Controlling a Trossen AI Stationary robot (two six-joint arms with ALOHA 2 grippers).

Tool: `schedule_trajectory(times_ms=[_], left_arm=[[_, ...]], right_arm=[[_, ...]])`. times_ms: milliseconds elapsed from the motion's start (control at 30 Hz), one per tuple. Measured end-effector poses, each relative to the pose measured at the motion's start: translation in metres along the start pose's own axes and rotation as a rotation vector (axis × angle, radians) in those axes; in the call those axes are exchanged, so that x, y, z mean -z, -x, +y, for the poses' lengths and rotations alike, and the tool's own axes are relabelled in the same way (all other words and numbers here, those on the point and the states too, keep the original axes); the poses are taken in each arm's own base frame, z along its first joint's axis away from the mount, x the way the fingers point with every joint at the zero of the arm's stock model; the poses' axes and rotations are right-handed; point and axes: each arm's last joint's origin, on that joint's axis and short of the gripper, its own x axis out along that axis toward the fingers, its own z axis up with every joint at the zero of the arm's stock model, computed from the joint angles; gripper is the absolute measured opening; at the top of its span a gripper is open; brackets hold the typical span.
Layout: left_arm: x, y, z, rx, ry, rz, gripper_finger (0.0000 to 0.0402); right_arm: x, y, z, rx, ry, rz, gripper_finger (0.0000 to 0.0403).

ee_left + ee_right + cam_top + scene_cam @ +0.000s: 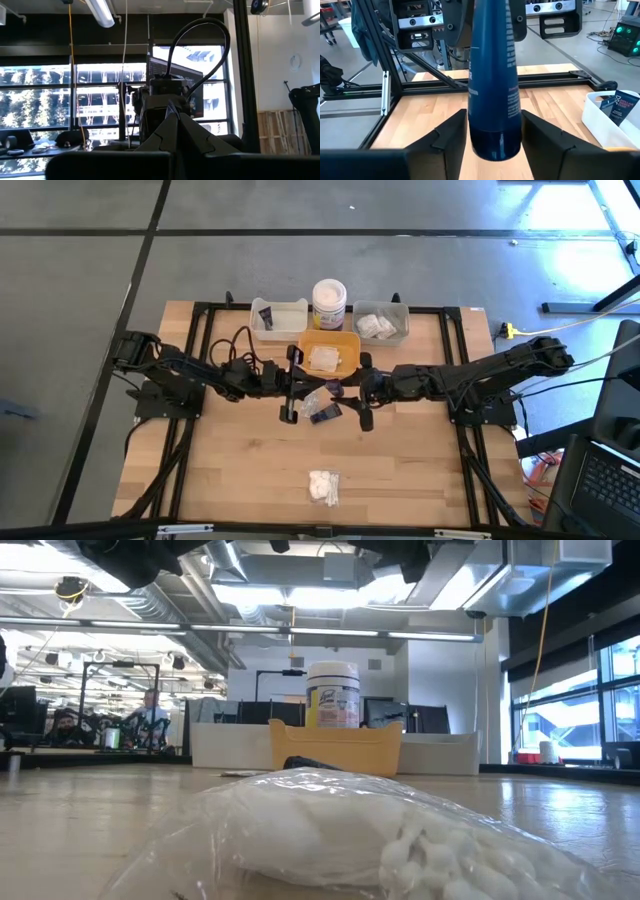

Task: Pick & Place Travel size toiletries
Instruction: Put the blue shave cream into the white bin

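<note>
A dark blue tube [492, 90] with white print hangs level in the air between my two grippers over the table's middle. My left gripper [175, 122] is shut on its far, flat end. My right gripper [494, 127] closes around its round end. Below them another dark tube [325, 413] and a clear wrapper [312, 400] lie on the table. A clear-wrapped white fluffy piece [324, 487] lies near the near edge. The yellow tray [345, 362] holds a white sachet [325, 358]. My left gripper pinches the tube's flat crimped end [171, 107] between its two fingers, coming level from the table's left, along the tube. The tube is lifted clear. My right gripper has one finger [451, 137] on each side of the tube's round end [495, 142], coming level from the right, along the tube.
At the far side stand a white tray [262, 332] with a black tube, a white jar with a yellow label [329, 302] and a grey tray [400, 335] with white pieces. Black frame rails run along the table's left and right. Bare wood lies toward the near edge.
</note>
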Motion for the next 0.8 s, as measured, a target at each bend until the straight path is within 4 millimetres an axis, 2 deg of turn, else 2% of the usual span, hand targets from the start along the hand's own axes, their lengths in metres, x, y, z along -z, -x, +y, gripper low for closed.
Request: schedule_trajectory(times_ms=[267,567,800], left_arm=[[0.0000,0.0000,0.0000,0.000,0.000,0.000,0.0003],[0.0000,0.0000,0.0000,0.001,0.013,0.000,0.0003],[0.0001,0.0000,0.0000,0.000,0.046,0.001,0.0011]], right_arm=[[0.0000,0.0000,0.0001,-0.001,0.001,0.000,0.0145],[0.0001,0.0000,0.0001,0.000,0.001,0.001,0.0156],[0.0004,0.0000,0.0001,-0.002,0.001,0.004,0.0138]])
